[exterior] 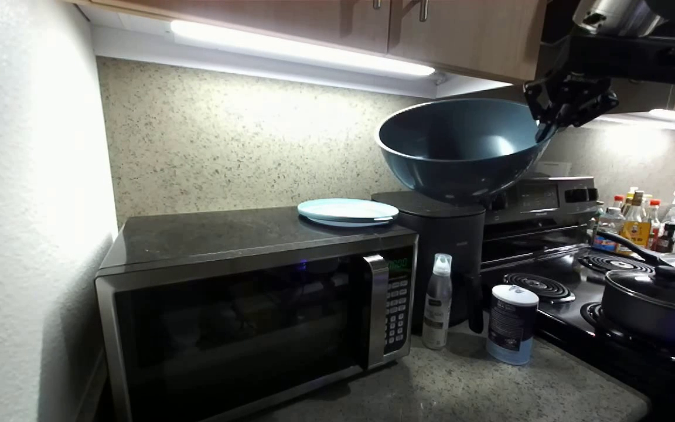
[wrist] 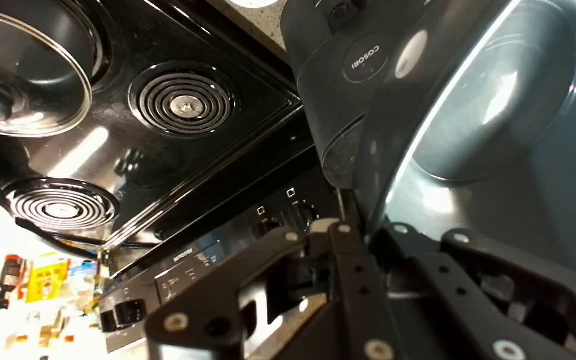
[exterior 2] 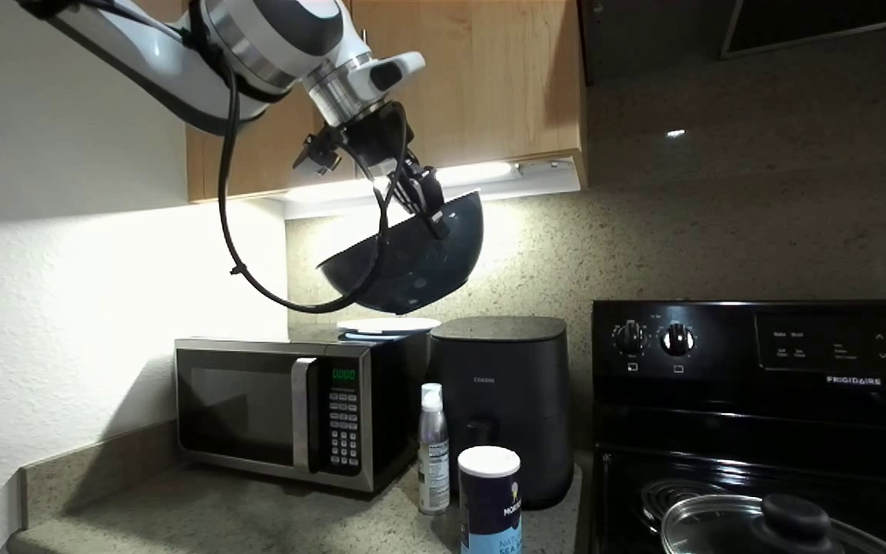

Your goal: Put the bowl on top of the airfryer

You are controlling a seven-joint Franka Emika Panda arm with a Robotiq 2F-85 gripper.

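The bowl, large and dark teal-blue, is held tilted in the air and shows in both exterior views (exterior: 460, 179) (exterior 2: 428, 265). It fills the right of the wrist view (wrist: 508, 210). My gripper (exterior: 545, 130) is shut on its rim, one finger inside and one outside; this also shows in an exterior view (exterior 2: 438, 223) and in the wrist view (wrist: 374, 237). The airfryer, black and upright, stands beside the microwave, lower than the bowl (exterior: 452, 237) (exterior 2: 501, 400) (wrist: 330, 90). The bowl's underside overlaps the airfryer's top in an exterior view; in the other it appears left of it. Contact is not visible.
A microwave (exterior: 244, 328) stands beside the airfryer with a pale plate (exterior: 346, 211) on top. A spray bottle (exterior: 438, 305) and a salt canister (exterior: 512, 328) stand before the airfryer. A stove with a lidded pan (exterior: 660, 299) is alongside. Cabinets (exterior 2: 474, 85) hang above.
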